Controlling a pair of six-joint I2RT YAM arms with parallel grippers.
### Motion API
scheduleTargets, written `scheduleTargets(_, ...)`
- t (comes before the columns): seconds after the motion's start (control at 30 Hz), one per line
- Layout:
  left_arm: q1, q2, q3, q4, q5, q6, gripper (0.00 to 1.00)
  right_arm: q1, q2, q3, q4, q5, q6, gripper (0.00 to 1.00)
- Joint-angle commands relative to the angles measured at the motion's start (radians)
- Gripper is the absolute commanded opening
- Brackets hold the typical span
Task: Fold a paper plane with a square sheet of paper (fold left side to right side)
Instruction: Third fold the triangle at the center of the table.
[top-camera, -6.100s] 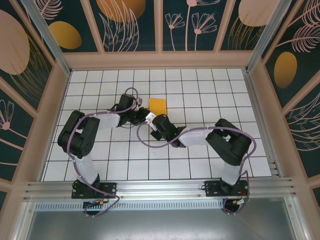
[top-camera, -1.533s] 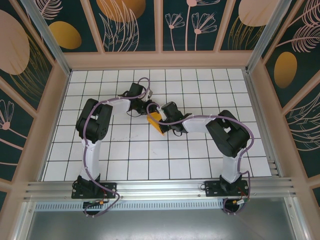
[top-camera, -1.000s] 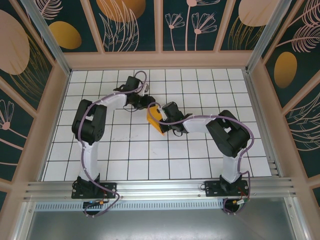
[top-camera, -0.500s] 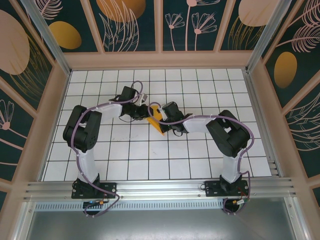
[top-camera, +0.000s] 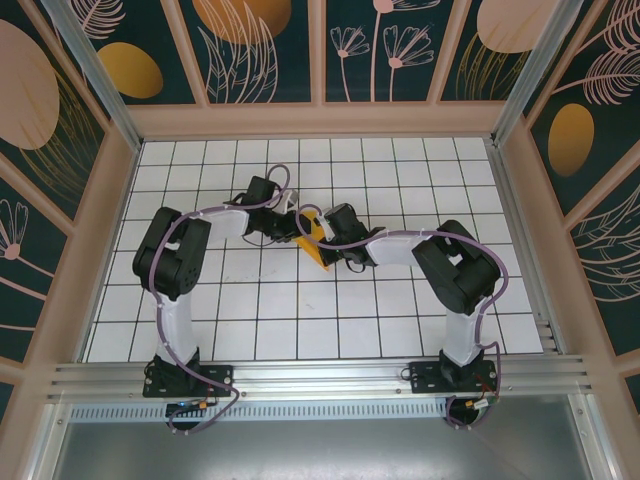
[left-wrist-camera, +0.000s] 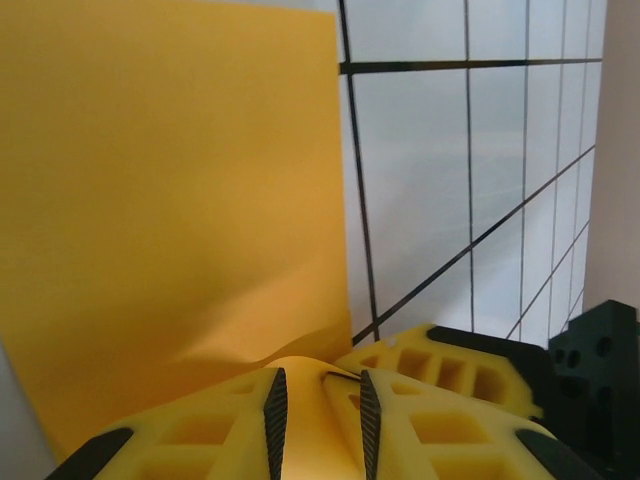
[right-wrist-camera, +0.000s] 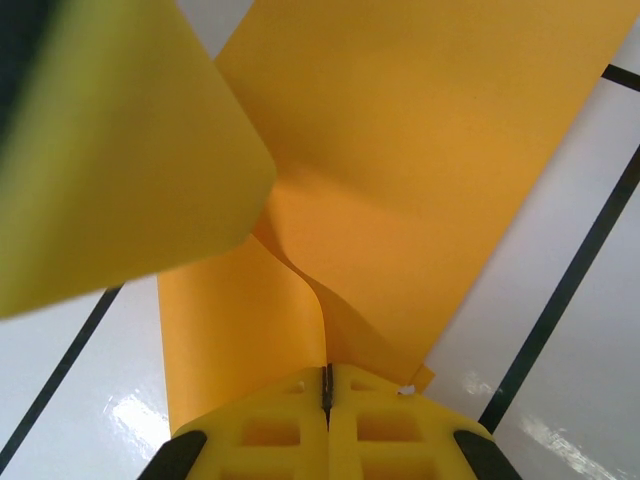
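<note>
On the table (top-camera: 300, 320), the right gripper (right-wrist-camera: 326, 375) clenched the square sheet of paper (right-wrist-camera: 420, 150); the left gripper (left-wrist-camera: 320, 385) straddled its edge, jaws slightly parted.

We had the top external camera fixed high above and behind the near edge of the gridded desk (top-camera: 400, 320). From well away it looked steeply down on the whole surface and the patterned walls (top-camera: 265, 60) around it. Our left wrist camera sat just behind the left pincer (left-wrist-camera: 318, 390), facing forward past it, low and very near the desk. There the square sheet of paper (left-wrist-camera: 170, 190) lay close before the lens, and grid lines ran off to the right. Our right wrist camera looked past the right pincer (right-wrist-camera: 326, 375) in the same manner, nearer still to the sheet. All three views shared that sheet and the tiles beside it, at the desk's middle.
</note>
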Motion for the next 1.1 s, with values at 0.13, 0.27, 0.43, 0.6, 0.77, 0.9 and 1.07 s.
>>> scheduleTargets(0.13, -0.005, 0.046, -0.014, 0.003, -0.042, 0.012, 0.29, -0.004, 0.041, -0.020, -0.078, -0.014, 0.003, 0.00)
scheduleTargets(0.27, -0.005, 0.067, -0.019, -0.002, -0.064, 0.016, 0.29, -0.006, 0.036, -0.015, -0.079, -0.011, 0.003, 0.00)
scheduleTargets(0.43, -0.005, 0.079, -0.037, -0.002, -0.086, 0.021, 0.29, -0.018, -0.005, -0.006, -0.077, -0.023, 0.021, 0.06)
scheduleTargets(0.6, -0.005, 0.088, -0.058, 0.006, -0.094, 0.020, 0.28, -0.050, -0.097, 0.004, -0.088, -0.058, 0.061, 0.20)
scheduleTargets(0.77, -0.007, 0.089, -0.064, 0.009, -0.099, 0.020, 0.28, -0.075, -0.177, 0.021, -0.132, -0.162, 0.074, 0.35)
scheduleTargets(0.9, -0.007, 0.086, -0.063, 0.008, -0.101, 0.020, 0.28, -0.077, -0.176, 0.065, -0.199, -0.308, 0.078, 0.36)
scheduleTargets(1.07, -0.007, 0.083, -0.062, 0.004, -0.108, 0.020, 0.28, -0.054, -0.145, 0.048, -0.128, -0.496, 0.161, 0.34)
